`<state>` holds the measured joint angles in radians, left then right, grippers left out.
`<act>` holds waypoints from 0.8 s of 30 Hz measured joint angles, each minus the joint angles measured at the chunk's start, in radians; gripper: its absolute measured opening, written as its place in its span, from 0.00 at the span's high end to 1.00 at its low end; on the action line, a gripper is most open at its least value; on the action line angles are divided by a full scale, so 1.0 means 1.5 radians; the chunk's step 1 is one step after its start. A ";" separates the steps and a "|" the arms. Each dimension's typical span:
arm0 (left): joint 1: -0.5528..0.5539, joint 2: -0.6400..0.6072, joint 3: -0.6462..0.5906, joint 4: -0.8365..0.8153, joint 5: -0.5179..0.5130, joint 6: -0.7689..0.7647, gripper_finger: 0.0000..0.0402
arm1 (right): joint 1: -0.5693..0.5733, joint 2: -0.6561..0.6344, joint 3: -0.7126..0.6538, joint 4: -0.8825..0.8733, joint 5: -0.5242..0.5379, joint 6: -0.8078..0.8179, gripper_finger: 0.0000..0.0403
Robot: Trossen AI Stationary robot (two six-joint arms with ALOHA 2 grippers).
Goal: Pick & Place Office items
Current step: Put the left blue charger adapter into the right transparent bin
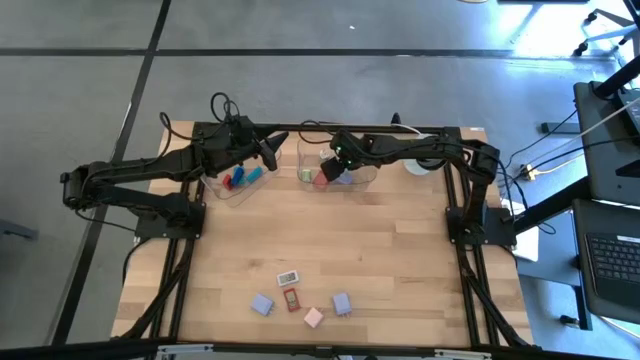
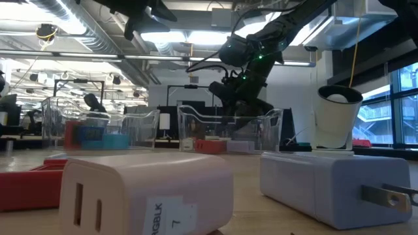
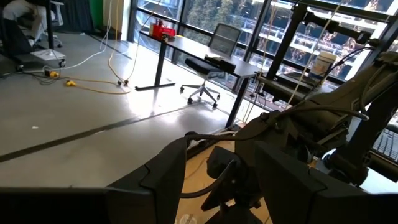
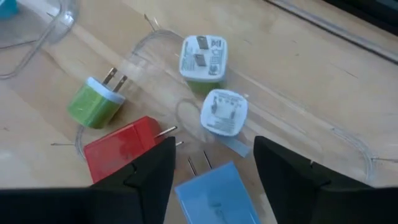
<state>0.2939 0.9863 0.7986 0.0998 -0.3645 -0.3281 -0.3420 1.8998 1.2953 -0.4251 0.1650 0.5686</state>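
The right gripper (image 4: 211,168) hangs over the right-hand clear tray (image 1: 362,178) at the far edge of the bench (image 1: 400,250), its fingers spread apart with nothing pinched between them. Directly under the gap lies a lavender-blue block (image 4: 214,196), prongs pointing away from the gripper, its long axis running roughly along the line of the fingers. Inside the same tray, a red block (image 4: 121,149) sits just beside the blue one, a green block (image 4: 94,102) lies farther along, and two white-faced blocks (image 4: 212,81) rest near the tray's other wall. The blue block looks just released, though from this angle I cannot tell for sure that it is lying flat on the tray floor.

The left gripper (image 1: 268,155) waits above the left-hand tray (image 1: 232,185), which holds red and teal pieces; its fingers stand partly apart and empty.

The rest of the office items (image 1: 300,300) lie in a loose cluster near the front edge of the bench, well apart from the right tray, and roughly midway between the two arms. Between tray and cluster the wood is open, so a lift straight up past the tray wall, then a sweep forward, seems the easy path. The round white object (image 1: 420,165) stands just beside the tray on its far right and wants avoiding.
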 joint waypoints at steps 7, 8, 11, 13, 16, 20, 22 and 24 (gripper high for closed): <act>0.000 -0.008 0.000 -0.044 0.086 -0.013 0.54 | 0.000 -0.039 0.000 0.000 0.000 0.000 0.44; 0.000 -0.011 0.000 -0.058 0.111 -0.024 0.54 | 0.001 -0.050 0.000 0.000 0.000 0.000 0.44; 0.000 -0.017 0.000 -0.121 0.174 -0.059 0.54 | 0.005 -0.085 0.000 0.001 0.003 0.000 0.43; -0.001 -0.021 0.000 -0.174 0.194 -0.088 0.54 | 0.011 -0.110 0.000 0.003 0.003 0.000 0.43; -0.016 -0.023 0.000 -0.263 0.224 -0.102 0.54 | 0.026 -0.144 0.000 0.004 0.003 0.003 0.43; -0.070 -0.023 0.000 -0.355 0.253 -0.072 0.52 | 0.061 -0.182 0.000 0.006 0.003 0.016 0.43; -0.102 -0.021 0.000 -0.385 0.258 -0.056 0.49 | 0.083 -0.196 0.000 0.007 0.009 0.019 0.43; -0.134 -0.021 0.000 -0.407 0.258 -0.040 0.46 | 0.109 -0.206 0.000 0.007 0.032 0.031 0.43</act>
<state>0.0928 0.9554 0.7982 -0.5104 0.0231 -0.3886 -0.1779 1.5901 1.2957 -0.4141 0.2136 0.6149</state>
